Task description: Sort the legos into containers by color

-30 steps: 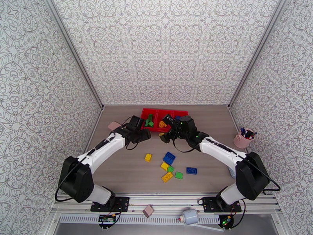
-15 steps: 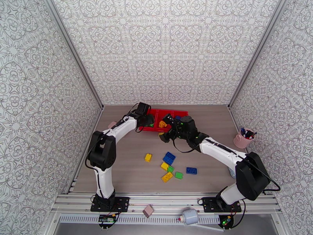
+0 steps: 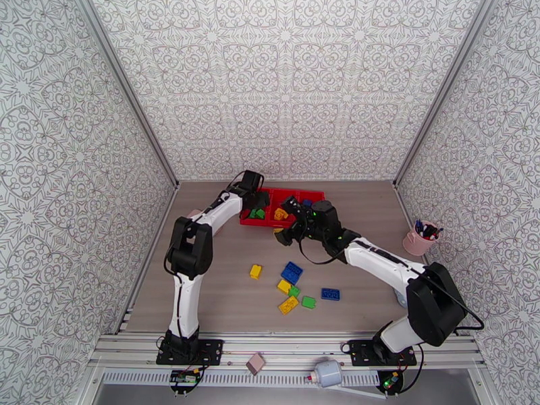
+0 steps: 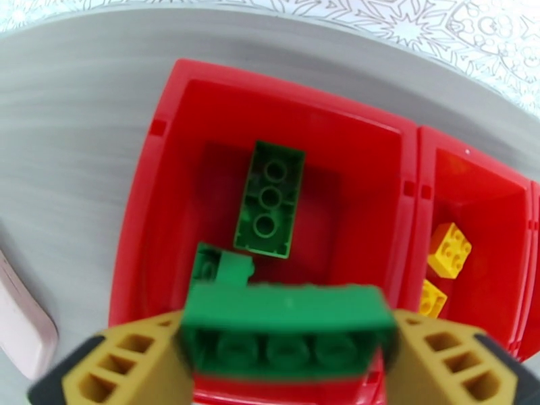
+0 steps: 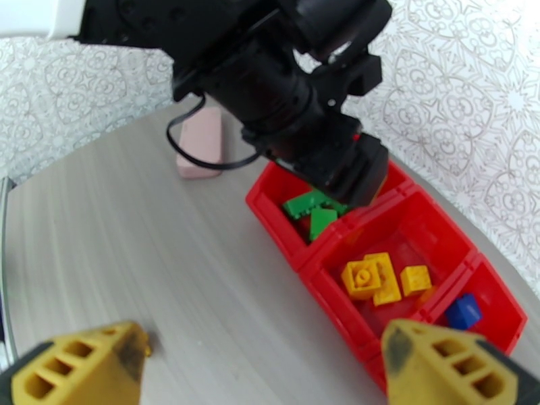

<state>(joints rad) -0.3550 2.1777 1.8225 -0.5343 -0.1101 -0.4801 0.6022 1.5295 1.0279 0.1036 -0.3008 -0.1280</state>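
Left gripper (image 4: 287,347) pinching a long green brick (image 4: 287,317) by its two short ends, parked right over the 9 o'clock compartment of the red tray (image 4: 165,136). Already a couple more green bricks (image 4: 270,197) lying in there. Yellow bricks (image 5: 370,277) in the middle bin, one blue brick (image 5: 464,310) in the 3 o'clock bin.

Right gripper (image 5: 263,372) spread wide with nothing in it, hovering over bare table (image 5: 135,251) just at 6 o'clock of the tray. Seven or so loose bricks (image 3: 291,272) sitting further out toward 6 o'clock, a mix of all three colours.

Guessing hard, light, slick plastic here: no squish, so no need to crush it, but easy to squirt out of a sloppy grip. Best grabbed across two flat parallel sides, low on the body, not up on the studs. Probably bounces a bit if dropped from high, so better to let go low inside the bin.
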